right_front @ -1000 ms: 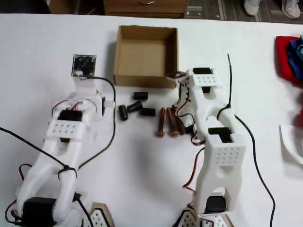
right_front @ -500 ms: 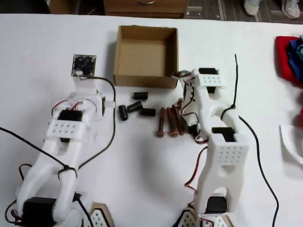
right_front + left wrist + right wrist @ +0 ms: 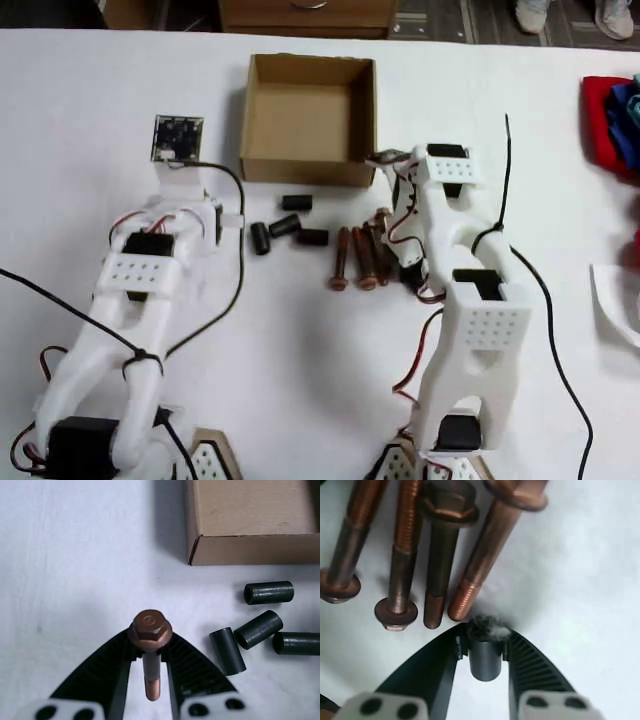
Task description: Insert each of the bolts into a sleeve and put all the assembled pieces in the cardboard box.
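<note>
The left gripper (image 3: 150, 652) was clamped on a bolt (image 3: 150, 630) just under its hex head. The threaded end stuck out free, a hold that looked meant to leave the shank bare for a sleeve to slide over. The cardboard box (image 3: 305, 168) sat open at the upper centre of the high view, apparently waiting for finished pieces. Four loose sleeves (image 3: 296, 202) lay on the counter (image 3: 300, 380) just below it, near both arms. To their right lay the spare bolts (image 3: 363, 258), side by side, some touching. The right gripper (image 3: 485, 645) was closed on a sleeve (image 3: 485, 660), gripped across its barrel with one open end facing outward. This presumably kept the bore clear to take the bolt.

In the high view, the left arm (image 3: 150, 270) reached from the lower left corner toward the upper left. Its wrist stood just left of the box and well apart from the other arm. The right arm (image 3: 460, 300) rose from the lower centre-right. Its wrist was near the box's lower right corner and bent down over the row of bolts.
</note>
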`<state>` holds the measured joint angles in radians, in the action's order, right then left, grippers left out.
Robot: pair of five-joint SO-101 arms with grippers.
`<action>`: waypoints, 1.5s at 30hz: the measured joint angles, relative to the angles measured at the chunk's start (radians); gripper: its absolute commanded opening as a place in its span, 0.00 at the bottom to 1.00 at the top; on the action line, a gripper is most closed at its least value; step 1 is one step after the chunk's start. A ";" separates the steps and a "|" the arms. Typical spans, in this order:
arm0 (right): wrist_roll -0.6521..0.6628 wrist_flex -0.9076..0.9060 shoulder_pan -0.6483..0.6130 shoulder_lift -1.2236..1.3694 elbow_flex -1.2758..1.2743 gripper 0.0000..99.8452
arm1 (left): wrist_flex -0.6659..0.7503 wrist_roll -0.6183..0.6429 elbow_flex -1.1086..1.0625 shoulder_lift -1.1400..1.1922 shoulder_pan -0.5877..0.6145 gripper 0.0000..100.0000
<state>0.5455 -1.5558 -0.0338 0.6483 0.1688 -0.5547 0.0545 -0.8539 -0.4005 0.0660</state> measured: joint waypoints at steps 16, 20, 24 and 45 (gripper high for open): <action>0.002 0.002 0.032 0.028 0.012 0.02 | 0.000 0.000 0.000 0.000 0.000 0.03; 0.002 0.003 0.037 -0.026 -0.008 0.02 | -0.005 0.000 0.017 0.000 0.000 0.03; -0.003 0.020 0.074 -0.164 -0.084 0.02 | -0.078 0.000 0.103 -0.009 -0.006 0.03; -0.313 0.678 -0.054 -1.339 -1.143 0.02 | -0.359 0.000 0.330 0.034 -0.175 0.03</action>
<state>0.2325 -0.8777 -0.0875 -0.6912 -0.9743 -0.9137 0.0545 -0.5240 -0.3667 -0.1089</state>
